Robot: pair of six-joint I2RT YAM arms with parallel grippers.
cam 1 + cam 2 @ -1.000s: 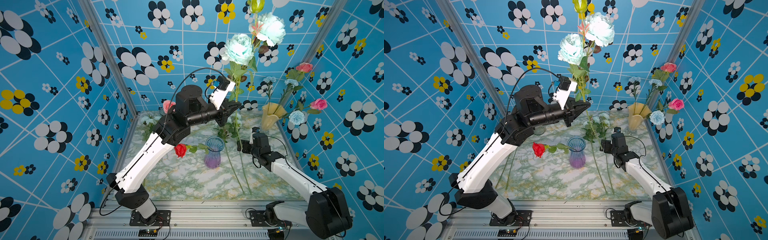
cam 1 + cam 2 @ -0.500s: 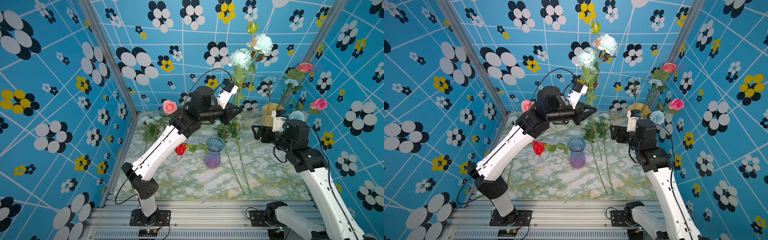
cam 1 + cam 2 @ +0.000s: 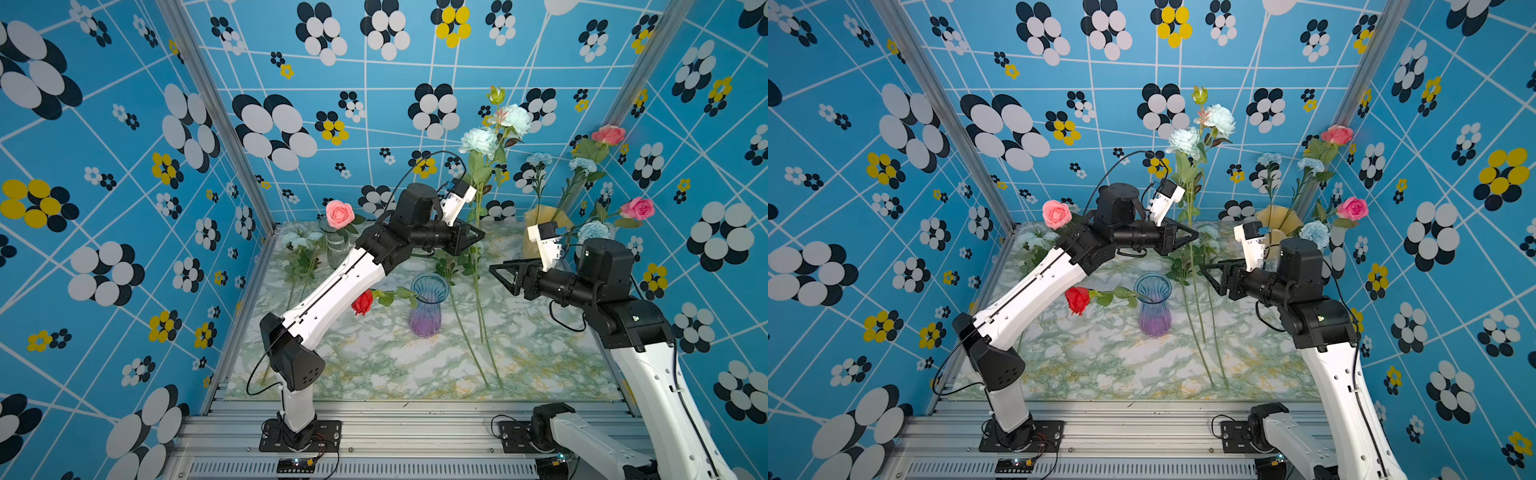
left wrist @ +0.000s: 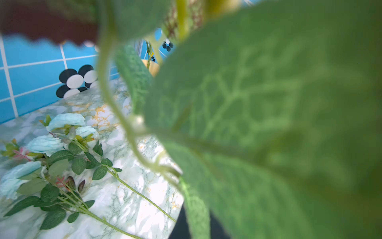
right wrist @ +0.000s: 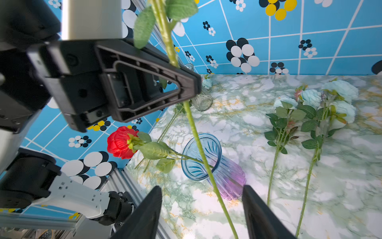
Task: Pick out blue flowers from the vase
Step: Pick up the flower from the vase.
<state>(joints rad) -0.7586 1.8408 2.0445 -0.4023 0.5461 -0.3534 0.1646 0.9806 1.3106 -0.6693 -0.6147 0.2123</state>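
Left fingers (image 5: pixel 187 84) were clamped on the blue flower stem (image 5: pixel 194 128); right fingers (image 5: pixel 144 215), parted near it, should centre the stem before closing.

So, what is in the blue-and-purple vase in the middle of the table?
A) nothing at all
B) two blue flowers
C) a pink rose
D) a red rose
D: the red rose has its stem in the blue-and-purple vase, with its bloom leaning out over the rim. The blue flower held by the left hand is beside the vase, not in it.
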